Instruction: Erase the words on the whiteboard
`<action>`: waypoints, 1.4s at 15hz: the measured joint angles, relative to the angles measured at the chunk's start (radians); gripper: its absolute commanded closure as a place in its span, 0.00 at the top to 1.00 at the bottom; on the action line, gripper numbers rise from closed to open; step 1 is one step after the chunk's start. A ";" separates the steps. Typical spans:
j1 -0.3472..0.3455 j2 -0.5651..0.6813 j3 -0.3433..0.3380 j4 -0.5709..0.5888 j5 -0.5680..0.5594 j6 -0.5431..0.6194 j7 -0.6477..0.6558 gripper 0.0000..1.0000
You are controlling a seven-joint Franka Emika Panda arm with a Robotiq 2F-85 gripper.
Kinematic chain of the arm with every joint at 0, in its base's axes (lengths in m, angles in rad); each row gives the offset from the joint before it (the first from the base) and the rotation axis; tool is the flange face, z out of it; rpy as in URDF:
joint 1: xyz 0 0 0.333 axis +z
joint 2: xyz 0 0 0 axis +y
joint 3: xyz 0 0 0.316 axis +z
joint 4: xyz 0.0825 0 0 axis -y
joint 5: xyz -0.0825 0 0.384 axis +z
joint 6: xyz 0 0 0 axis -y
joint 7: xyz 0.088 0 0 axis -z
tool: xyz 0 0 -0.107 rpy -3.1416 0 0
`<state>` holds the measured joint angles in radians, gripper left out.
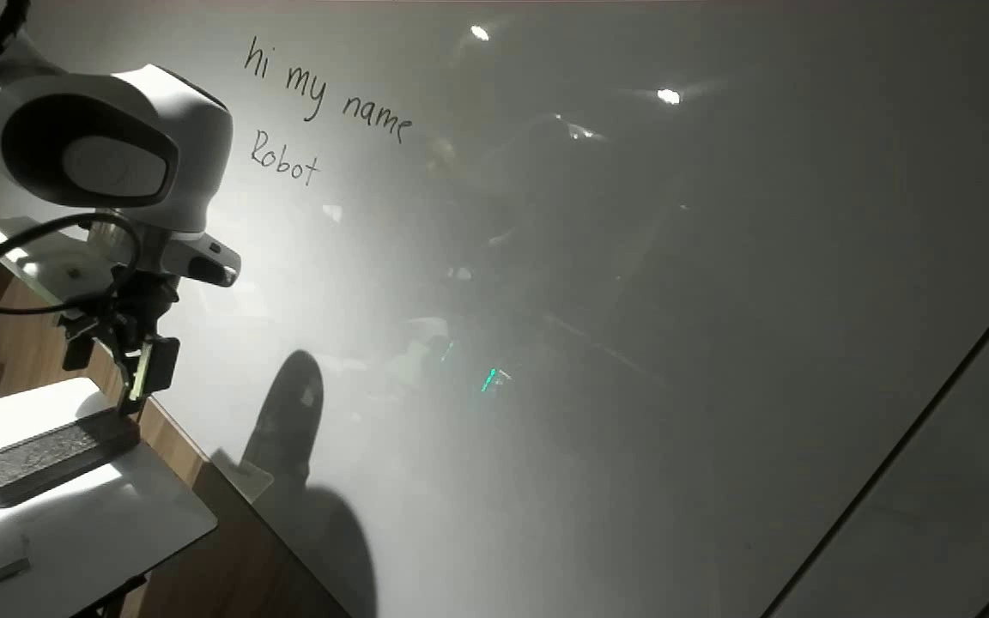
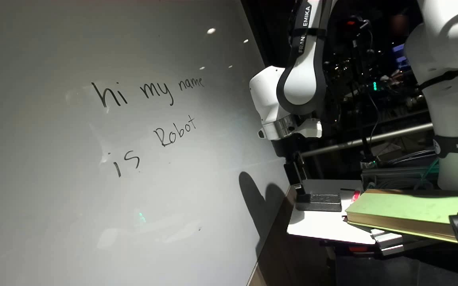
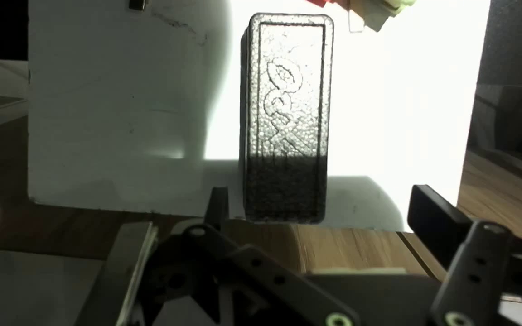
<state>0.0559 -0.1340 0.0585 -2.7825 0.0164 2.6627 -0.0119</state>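
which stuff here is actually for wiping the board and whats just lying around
For the job:
whiteboard
handwritten words, "hi my name is Robot"
board eraser, resting on the white tabletop
jaws, open, not gripping the eraser

Just lying about:
thick green book
small red item near the book, too unclear to name
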 measured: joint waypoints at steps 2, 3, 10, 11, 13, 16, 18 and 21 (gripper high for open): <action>-0.005 0.022 -0.003 0.000 -0.001 0.006 0.000 1.00; -0.006 0.033 -0.006 0.001 -0.001 0.009 0.000 1.00; -0.021 0.138 -0.018 0.001 -0.001 0.094 0.000 1.00; -0.020 0.148 -0.018 0.001 -0.001 0.107 0.000 1.00; -0.019 0.162 -0.017 0.002 -0.006 0.125 0.000 1.00; -0.019 0.165 -0.017 0.008 -0.032 0.129 0.005 1.00; -0.020 0.165 -0.018 0.012 -0.050 0.129 0.008 0.74; -0.020 0.166 -0.019 0.012 -0.071 0.129 0.013 0.51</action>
<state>0.0357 0.0318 0.0391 -2.7701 -0.0541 2.7912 0.0008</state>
